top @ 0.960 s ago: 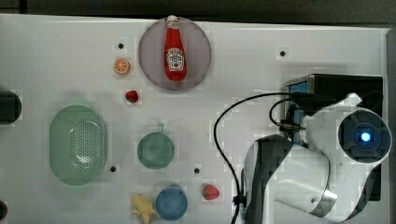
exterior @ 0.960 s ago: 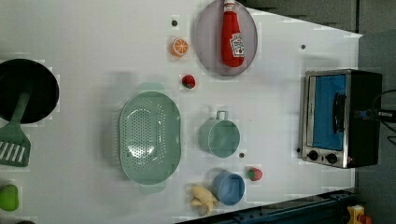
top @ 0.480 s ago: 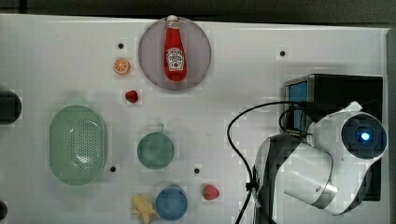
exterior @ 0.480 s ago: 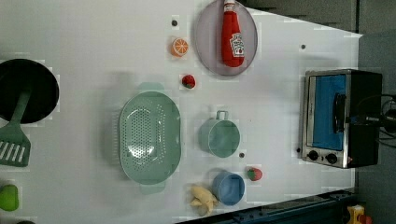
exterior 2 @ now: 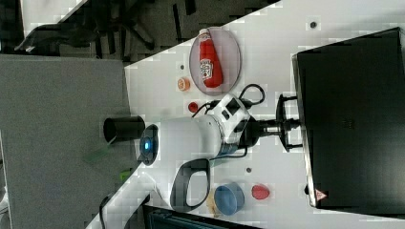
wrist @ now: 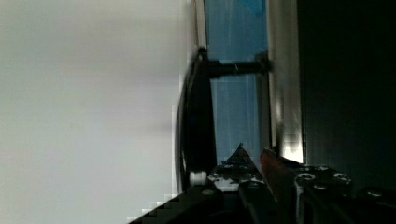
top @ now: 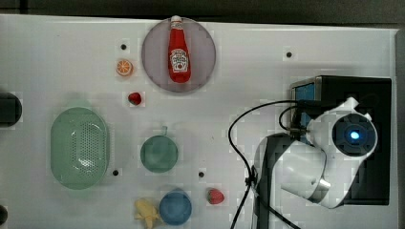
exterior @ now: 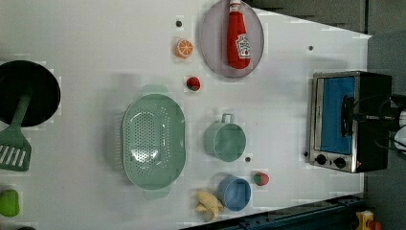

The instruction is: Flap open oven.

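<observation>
Since the earlier frame, the arm had moved lower over the oven [exterior: 349,122]; the end effector [exterior 2: 286,128] gripped its dark bar handle [exterior: 345,116]. Door shut; the oven stood at the worktop's [exterior: 95,57] edge on the left view's right.

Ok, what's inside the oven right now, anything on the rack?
Cannot tell. The oven door is shut, and its blue-tinted front hides the inside. In front of it you can see the dark bar handle, with the gripper at it.
</observation>
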Controlling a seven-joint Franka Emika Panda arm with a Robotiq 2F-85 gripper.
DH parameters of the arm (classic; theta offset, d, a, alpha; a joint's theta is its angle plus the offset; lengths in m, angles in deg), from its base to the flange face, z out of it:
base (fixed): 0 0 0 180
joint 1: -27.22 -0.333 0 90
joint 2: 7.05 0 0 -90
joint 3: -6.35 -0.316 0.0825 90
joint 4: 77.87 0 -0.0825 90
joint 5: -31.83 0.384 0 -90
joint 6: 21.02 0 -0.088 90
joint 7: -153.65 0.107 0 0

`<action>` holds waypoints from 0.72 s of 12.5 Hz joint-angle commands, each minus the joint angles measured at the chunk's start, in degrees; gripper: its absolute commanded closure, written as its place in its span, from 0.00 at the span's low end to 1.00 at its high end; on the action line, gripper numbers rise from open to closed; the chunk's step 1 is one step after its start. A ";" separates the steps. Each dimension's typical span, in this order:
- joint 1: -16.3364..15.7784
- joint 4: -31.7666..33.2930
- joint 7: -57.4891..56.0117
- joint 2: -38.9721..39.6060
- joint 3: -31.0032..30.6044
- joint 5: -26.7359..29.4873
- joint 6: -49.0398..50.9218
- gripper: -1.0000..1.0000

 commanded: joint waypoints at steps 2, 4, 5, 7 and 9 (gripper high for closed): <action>-1.13 1.53 -0.53 0.27 -1.86 0.18 -1.41 0.82; -1.96 2.01 2.96 0.44 -3.22 -1.24 -0.76 0.82; -2.46 2.24 4.58 0.44 -4.00 -3.32 -0.74 0.82; -3.49 2.67 10.00 0.46 -5.45 -9.13 -0.42 0.82; -4.44 3.25 17.82 0.65 -7.02 -14.70 0.38 0.82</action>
